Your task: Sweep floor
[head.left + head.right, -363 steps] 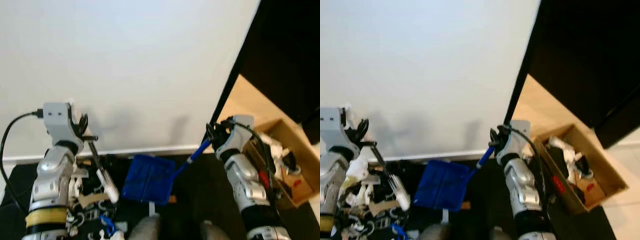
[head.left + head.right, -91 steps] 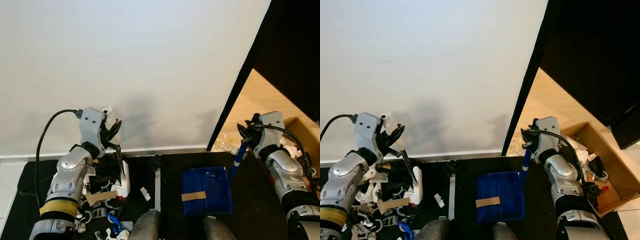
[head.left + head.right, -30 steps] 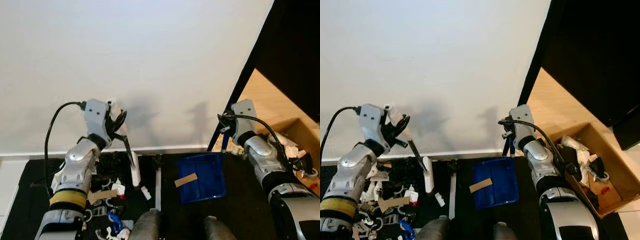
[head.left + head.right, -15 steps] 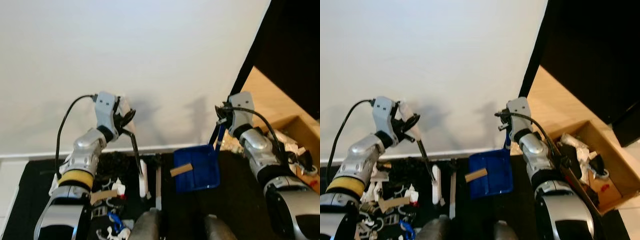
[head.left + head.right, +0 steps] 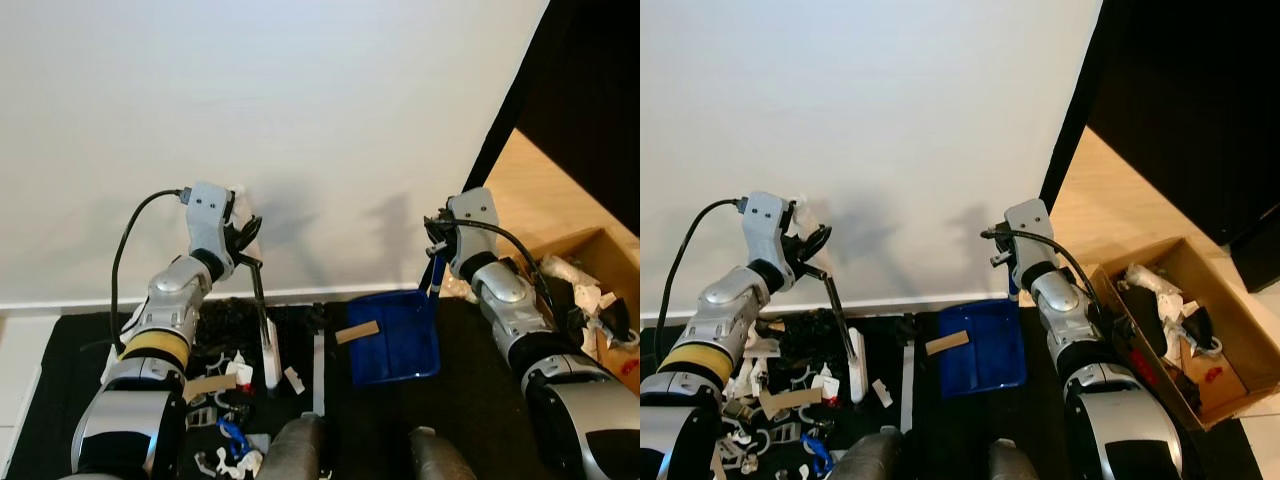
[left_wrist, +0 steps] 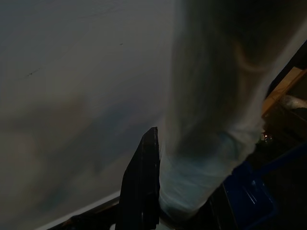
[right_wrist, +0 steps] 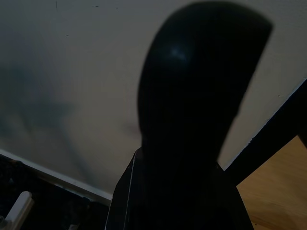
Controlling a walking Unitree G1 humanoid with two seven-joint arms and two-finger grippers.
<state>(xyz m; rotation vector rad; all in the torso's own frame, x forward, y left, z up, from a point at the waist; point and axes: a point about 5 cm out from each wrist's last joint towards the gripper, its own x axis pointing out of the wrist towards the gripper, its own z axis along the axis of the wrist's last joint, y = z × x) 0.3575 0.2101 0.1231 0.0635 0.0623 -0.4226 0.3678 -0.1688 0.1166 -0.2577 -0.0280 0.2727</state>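
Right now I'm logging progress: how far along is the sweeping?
Done: one brown cardboard strip lies on the blue plastic dustpan. In hand: the right end effector grips its handle; the left end effector grips the black-handled white brush. Left: scattered white and brown scraps on the black floor mat.

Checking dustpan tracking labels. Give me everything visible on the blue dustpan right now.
The blue dustpan is a square, shallow pan, plastic by its look, with a ribbed inner floor and a blue stick handle rising from its far right corner. The right pincer grips that handle near the top. The pan sits low on the black mat near the white wall's baseboard. A tan strip of tape lies across its left edge.
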